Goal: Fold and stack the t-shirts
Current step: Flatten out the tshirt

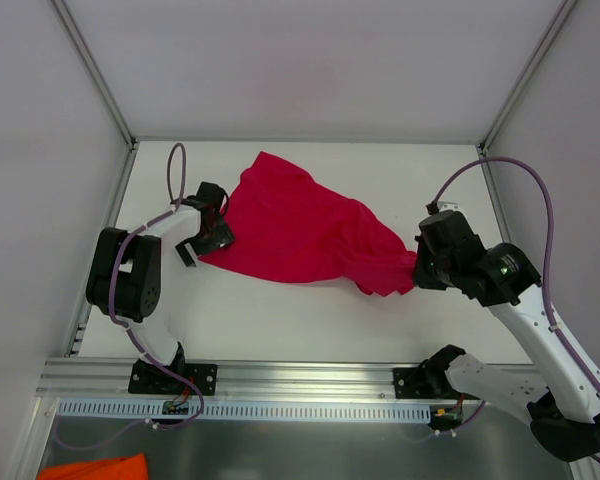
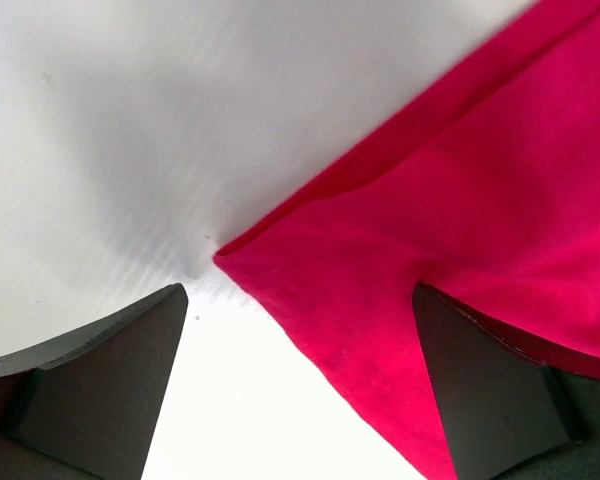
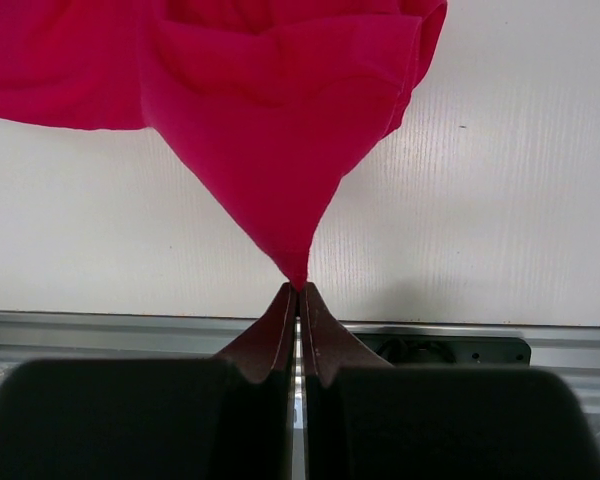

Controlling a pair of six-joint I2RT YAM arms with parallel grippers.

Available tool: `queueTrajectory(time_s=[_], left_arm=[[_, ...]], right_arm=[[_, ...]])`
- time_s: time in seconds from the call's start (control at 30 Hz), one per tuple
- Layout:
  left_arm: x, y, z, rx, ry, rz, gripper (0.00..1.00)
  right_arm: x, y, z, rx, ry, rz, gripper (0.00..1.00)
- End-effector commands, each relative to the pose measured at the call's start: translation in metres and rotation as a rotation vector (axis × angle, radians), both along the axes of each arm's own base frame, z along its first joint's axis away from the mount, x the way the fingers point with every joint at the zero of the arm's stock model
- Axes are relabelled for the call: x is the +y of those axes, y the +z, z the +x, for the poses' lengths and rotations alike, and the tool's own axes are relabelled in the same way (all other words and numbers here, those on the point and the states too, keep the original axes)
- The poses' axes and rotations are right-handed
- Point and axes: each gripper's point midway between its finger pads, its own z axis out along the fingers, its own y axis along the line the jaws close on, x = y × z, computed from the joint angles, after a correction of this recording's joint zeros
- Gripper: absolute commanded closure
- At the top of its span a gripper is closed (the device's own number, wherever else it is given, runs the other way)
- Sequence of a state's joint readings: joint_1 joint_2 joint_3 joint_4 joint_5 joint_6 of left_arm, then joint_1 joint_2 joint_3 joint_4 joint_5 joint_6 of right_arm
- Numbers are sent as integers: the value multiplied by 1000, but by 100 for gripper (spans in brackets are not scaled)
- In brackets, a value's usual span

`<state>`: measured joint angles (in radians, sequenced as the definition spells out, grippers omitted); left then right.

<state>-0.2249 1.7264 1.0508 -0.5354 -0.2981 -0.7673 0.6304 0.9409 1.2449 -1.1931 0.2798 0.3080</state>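
Note:
A crimson-red t-shirt [image 1: 300, 230] lies spread across the middle of the white table, bunched toward its right end. My left gripper [image 1: 206, 232] stands open at the shirt's left edge. In the left wrist view a corner of the t-shirt [image 2: 460, 250] lies flat on the table between the two dark fingers [image 2: 100, 380], running under the right one. My right gripper [image 1: 420, 265] is shut on the shirt's right end. The right wrist view shows the t-shirt [image 3: 280, 120] pulled to a point pinched in my right gripper [image 3: 299, 291].
White walls with metal posts [image 1: 95, 70] enclose the table on three sides. An aluminium rail [image 1: 300, 380] runs along the near edge, carrying both arm bases. An orange cloth [image 1: 95, 468] lies below the rail at the bottom left.

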Motion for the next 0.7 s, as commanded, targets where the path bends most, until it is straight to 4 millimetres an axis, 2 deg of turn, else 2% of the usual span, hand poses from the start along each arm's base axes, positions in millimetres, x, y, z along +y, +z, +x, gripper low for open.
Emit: queueTrajectory(time_s=[0.0, 0.23, 0.37, 0.53, 0.57, 0.63, 0.67], left_arm=[[18, 12, 7, -10, 34, 71, 1], [31, 3, 9, -6, 63, 56, 3], [26, -2, 10, -4, 50, 18, 8], [16, -3, 13, -22, 38, -41, 36], [14, -2, 16, -32, 36, -50, 47], [12, -3, 15, -31, 29, -64, 53], [11, -3, 16, -36, 26, -69, 63]], right_arm=[[-6, 1, 0, -20, -14, -4, 99], [-10, -1, -3, -15, -14, -11, 99], [-12, 1, -4, -17, -22, -9, 99], [-13, 1, -4, -18, -25, -10, 99], [-13, 1, -4, -17, -27, -8, 99], [-13, -1, -4, -13, -26, -12, 99], [-13, -1, -4, -13, -28, -9, 99]])
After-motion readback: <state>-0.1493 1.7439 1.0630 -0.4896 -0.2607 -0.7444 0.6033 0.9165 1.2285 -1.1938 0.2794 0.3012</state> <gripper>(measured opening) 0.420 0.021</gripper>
